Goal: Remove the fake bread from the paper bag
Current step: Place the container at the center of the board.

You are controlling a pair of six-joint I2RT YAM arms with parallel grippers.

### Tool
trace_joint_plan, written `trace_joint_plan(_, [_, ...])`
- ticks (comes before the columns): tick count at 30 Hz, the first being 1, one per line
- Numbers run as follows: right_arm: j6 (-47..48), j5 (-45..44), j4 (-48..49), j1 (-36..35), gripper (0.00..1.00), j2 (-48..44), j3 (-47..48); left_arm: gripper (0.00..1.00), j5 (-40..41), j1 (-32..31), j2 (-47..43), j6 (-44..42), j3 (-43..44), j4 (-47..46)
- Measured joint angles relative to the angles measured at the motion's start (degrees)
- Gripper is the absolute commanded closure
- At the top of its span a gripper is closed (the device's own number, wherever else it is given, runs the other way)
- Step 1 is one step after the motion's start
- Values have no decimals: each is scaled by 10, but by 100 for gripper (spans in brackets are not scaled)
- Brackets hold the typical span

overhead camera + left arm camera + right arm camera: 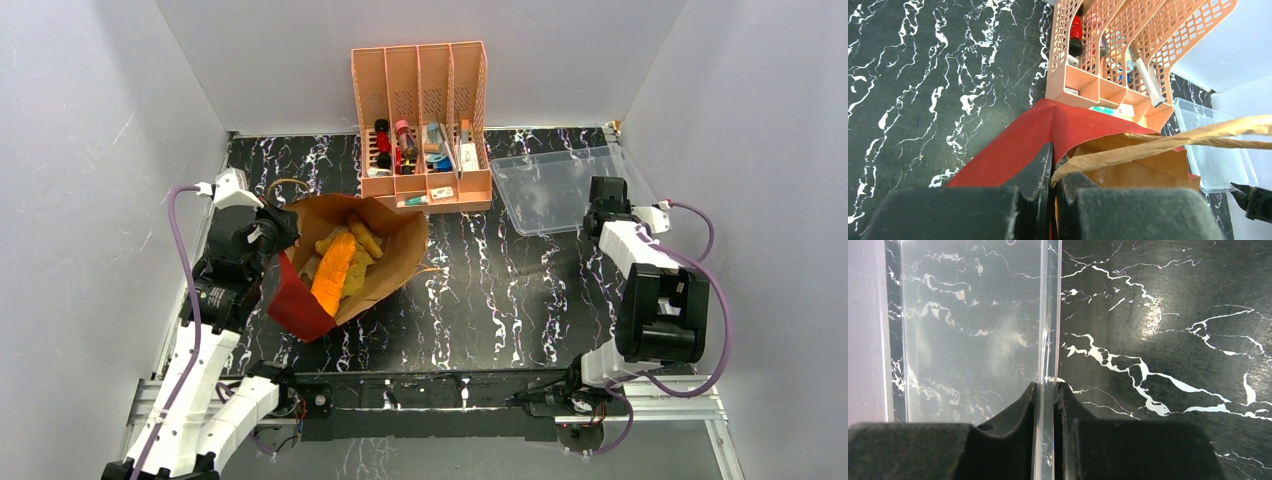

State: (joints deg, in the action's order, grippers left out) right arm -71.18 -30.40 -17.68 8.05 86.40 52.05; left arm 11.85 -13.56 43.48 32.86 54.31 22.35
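The paper bag (395, 250), brown with a red lower part, lies tilted on the black marble table, mouth facing up and right. Inside it I see the fake bread (333, 275): an orange piece and several golden ones. My left gripper (275, 232) is shut on the bag's rim at its left side; in the left wrist view (1053, 165) the jaws pinch the red paper edge, with a brown loop handle (1168, 142) running right. My right gripper (603, 200) is shut on the wall of the clear plastic tray (550, 185); the right wrist view (1046, 390) shows the wall between the fingers.
A pink slotted organizer (425, 120) with small bottles and boxes stands at the back centre, just behind the bag and beside the tray. It also shows in the left wrist view (1128, 45). Grey walls enclose the table on three sides.
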Motion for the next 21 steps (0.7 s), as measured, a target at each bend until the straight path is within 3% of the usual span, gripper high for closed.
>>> trace_joint_plan(12, [-40,-12,19,0,97,71,-1,100,-5,0,-16,26,-24,-28])
trace_joint_plan(21, [-39,-3,60,0,34,97,-4,100,20,0,-31,52,-36,-27])
